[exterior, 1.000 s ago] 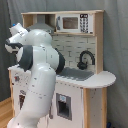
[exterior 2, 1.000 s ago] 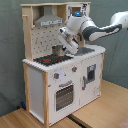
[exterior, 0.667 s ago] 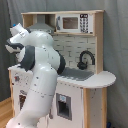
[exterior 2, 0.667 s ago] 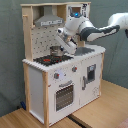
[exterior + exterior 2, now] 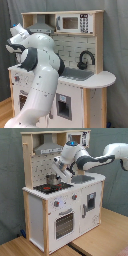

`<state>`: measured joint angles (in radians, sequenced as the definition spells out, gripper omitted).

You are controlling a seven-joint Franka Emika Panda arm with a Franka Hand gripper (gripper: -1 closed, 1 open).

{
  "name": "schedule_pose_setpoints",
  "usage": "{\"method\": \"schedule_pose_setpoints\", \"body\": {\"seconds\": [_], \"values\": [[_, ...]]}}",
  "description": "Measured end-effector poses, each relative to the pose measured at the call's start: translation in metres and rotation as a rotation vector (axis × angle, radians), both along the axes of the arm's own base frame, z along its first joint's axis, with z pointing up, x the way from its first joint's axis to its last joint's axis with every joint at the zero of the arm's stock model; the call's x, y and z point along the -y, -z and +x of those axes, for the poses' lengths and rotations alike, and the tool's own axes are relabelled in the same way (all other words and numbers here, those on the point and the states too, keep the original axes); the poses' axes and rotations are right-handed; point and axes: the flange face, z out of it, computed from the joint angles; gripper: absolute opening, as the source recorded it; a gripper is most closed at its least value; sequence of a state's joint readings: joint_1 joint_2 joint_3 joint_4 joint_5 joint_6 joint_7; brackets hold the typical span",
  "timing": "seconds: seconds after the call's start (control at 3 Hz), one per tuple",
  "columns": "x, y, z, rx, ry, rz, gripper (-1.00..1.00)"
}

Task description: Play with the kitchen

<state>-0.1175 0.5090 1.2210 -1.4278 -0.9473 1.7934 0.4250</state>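
Over the hob, at nine o'clock in the first exterior view, my gripper is hidden behind the arm; I cannot tell its state. Across the second exterior view, the toy kitchen fills centre; the small pot sits at eleven o'clock, held in the gripper.

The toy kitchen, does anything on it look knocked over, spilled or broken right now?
Nothing stands out. The kitchen stands upright, the small metal pot sits upright on the hob, the oven door looks closed, and no spill shows on the counter. The arm's claw holds the pot.
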Motion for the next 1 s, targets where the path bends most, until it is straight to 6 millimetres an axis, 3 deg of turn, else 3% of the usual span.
{"method": "schedule_pose_setpoints", "body": {"seconds": [0.67,1.0], "values": [[-0.025,-0.003,0.002,-0.022,-0.008,0.005,-1.0],[-0.035,-0.007,-0.009,-0.05,-0.002,-0.022,-1.0]]}}
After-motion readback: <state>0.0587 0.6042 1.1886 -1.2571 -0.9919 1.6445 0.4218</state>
